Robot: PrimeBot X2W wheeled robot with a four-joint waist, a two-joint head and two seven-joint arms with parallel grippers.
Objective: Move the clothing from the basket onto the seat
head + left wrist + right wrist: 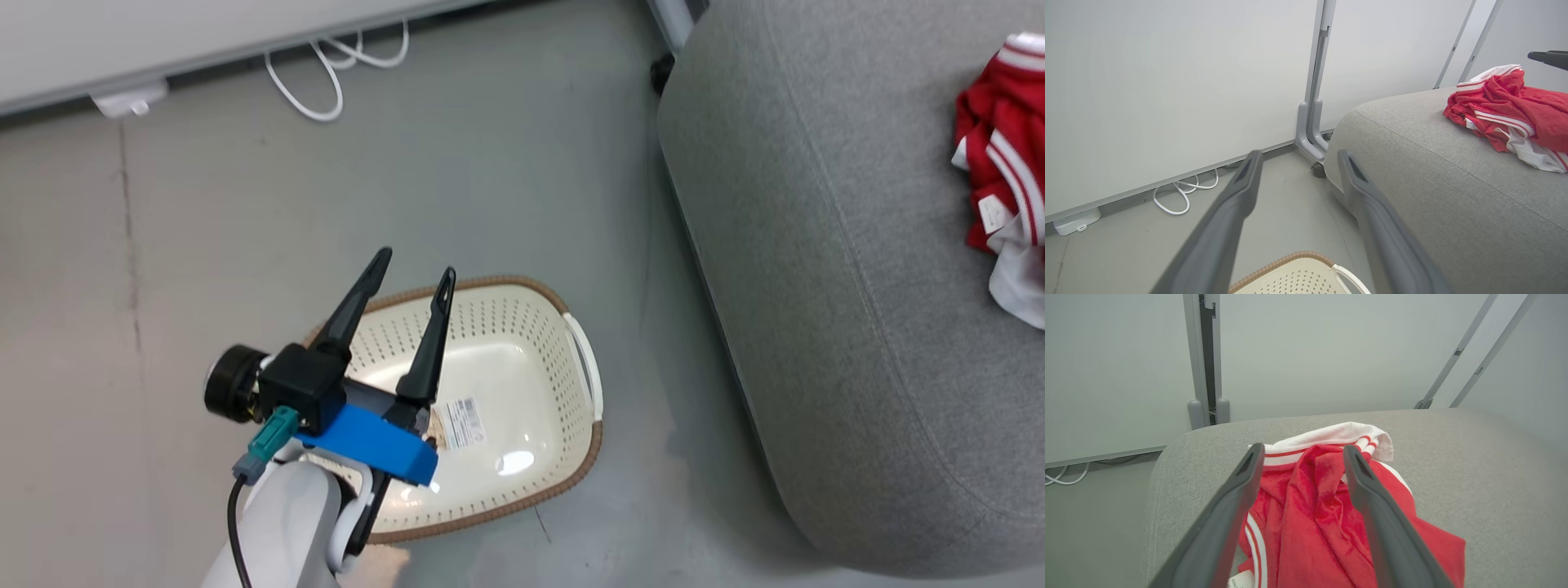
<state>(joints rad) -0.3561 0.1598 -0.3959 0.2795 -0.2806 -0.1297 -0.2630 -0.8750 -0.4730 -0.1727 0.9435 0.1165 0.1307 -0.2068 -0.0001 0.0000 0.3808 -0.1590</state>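
Fingers [1220, 522] of right gripper [1303, 447]: spread wide, pinching nothing, poised just above the clothing [1323, 514], which shows between them; contact cannot be told.

Fingers of left gripper [415, 265]: likewise spread, holding nothing, hanging over the basket [531, 327], tips toward the partition panel [1167, 81].

Clothing: red garment with white striped trim, bunched in a single heap, lying on the seat [816, 245], well apart from the basket.

Basket: on the floor [490, 163] near the seat's rounded edge. Visible bottom bare save a barcode sticker [464, 422]; one corner hidden behind the left arm.

Task status, as judged: transfer looks complete, no red fabric showing in the basket. Left to do, at most: drawing the right gripper clear and checking the hidden corner.

Surroundings: grey panel foot [1310, 139] beside the seat's corner; white cable loops [326, 82] and a white power box [126, 100] along the panel base.

Obstructions: nothing seen between basket and seat.
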